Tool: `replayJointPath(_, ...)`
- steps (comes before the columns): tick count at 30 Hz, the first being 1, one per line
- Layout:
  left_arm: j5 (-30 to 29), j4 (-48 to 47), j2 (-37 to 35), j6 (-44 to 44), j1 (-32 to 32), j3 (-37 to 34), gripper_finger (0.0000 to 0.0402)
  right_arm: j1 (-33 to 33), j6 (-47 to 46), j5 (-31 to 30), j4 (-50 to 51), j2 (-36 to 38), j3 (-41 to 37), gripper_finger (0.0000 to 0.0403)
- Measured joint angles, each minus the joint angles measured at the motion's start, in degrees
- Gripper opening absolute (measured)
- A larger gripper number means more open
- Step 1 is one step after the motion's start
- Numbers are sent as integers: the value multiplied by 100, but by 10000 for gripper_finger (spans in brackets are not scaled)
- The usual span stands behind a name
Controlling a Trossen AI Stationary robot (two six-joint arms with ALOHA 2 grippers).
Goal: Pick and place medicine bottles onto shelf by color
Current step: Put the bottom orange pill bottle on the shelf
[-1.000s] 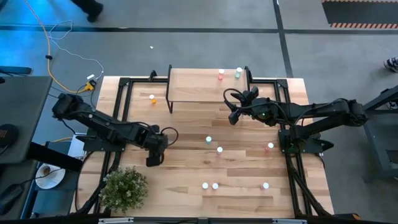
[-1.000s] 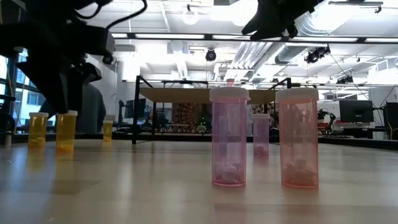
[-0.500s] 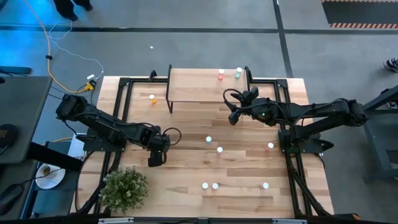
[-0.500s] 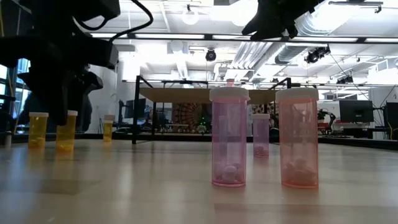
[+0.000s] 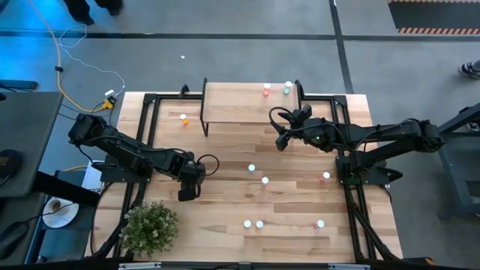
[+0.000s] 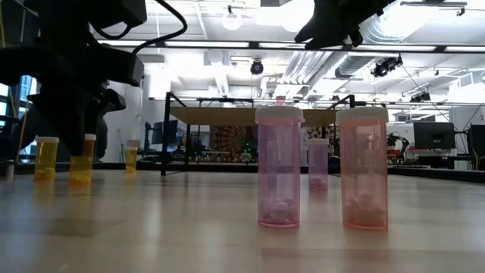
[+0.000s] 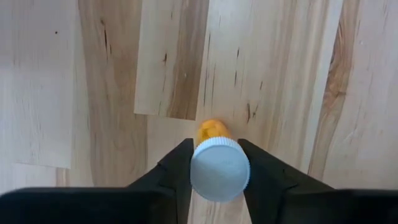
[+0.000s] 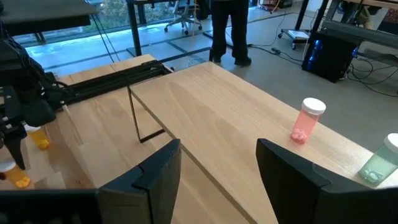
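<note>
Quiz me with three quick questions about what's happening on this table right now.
1. True or false: the shelf holds no bottles yet.
2. What colour is the bottle between the jaws of the left gripper? A pink, B orange, C green.
3. Fill in: the jaws of the right gripper are ____.
Key: 1 false, two stand on it; 2 B; 3 open.

Overhead, table-level, two wrist views
</note>
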State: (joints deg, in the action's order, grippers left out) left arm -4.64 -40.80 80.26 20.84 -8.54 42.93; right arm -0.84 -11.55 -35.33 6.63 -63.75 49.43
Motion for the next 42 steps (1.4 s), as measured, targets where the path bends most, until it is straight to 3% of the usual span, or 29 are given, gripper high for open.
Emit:
replayJointPath(7, 135, -23, -2, -99, 99, 100, 107, 0, -24, 2, 0, 0, 0, 201)
replayJointPath(18, 253, -374, -2, -1144, 769, 883, 105, -1, -42, 2, 0, 0, 0, 201)
replayJointPath(33, 243, -1503, -2, -2954, 2409, 3096, 107, -1, -42, 2, 19, 0, 0, 201)
replayJointPath(42, -361, -1377, -2, -4219, 3591, 4223, 108, 0, -71, 2, 131, -4, 0, 201)
